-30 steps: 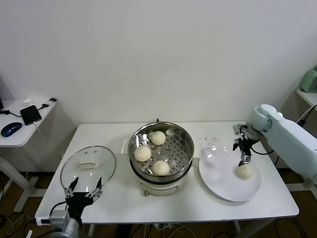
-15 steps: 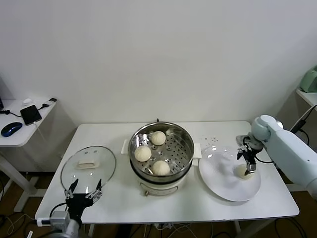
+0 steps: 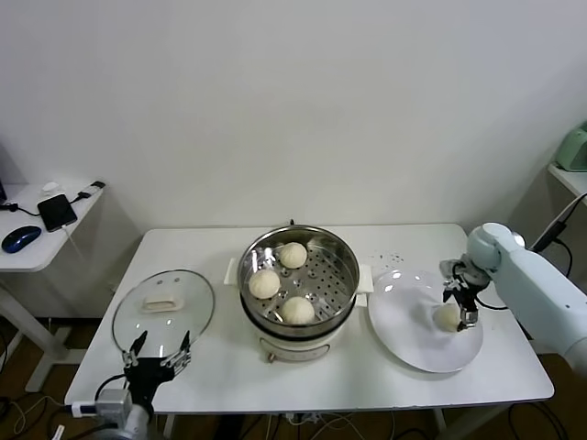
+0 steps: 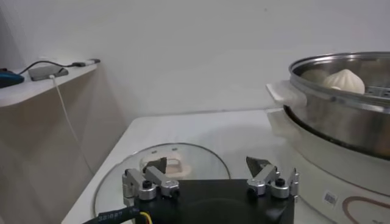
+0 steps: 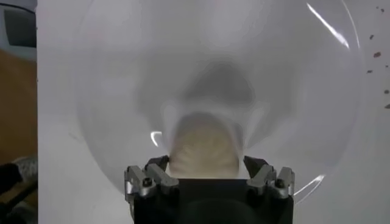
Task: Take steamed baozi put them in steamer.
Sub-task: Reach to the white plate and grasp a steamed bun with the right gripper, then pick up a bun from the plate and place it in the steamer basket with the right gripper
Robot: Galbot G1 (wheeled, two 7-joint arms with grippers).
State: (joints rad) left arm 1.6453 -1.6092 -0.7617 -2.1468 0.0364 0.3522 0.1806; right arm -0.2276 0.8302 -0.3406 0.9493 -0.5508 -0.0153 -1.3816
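Four buns are counted: three sit on the perforated tray inside the steamer (image 3: 298, 282) at the middle of the white table (image 3: 229, 371) — one toward the wall (image 3: 293, 255), one on the robot's left side (image 3: 264, 283), one at the near edge (image 3: 297, 311) — and the fourth bun (image 3: 448, 316) rests on the white plate (image 3: 408, 335), just to the right of the steamer. One steamer, one plate, one glass lid (image 3: 163, 308); the lid lies flat on the table to the left of the steamer, with a pale knob at its centre. The right gripper (image 3: 465, 310) is down over the plate at the fourth bun; in the right wrist view its fingers (image 5: 156, 165) stand spread on either side of the bun (image 5: 201, 152), and whether they touch it cannot be told. The left gripper (image 3: 156, 354) hangs at the near left edge of the table, released and holding nothing, just in front of the lid — its two fingertips wide apart in the left wrist view (image 4: 207, 165). A small side table (image 3: 41, 220) to the left carries a phone (image 3: 57, 212) and a mouse (image 3: 20, 238), well apart from the work. Some dark specks (image 3: 389, 258) mark the tabletop behind the plate.
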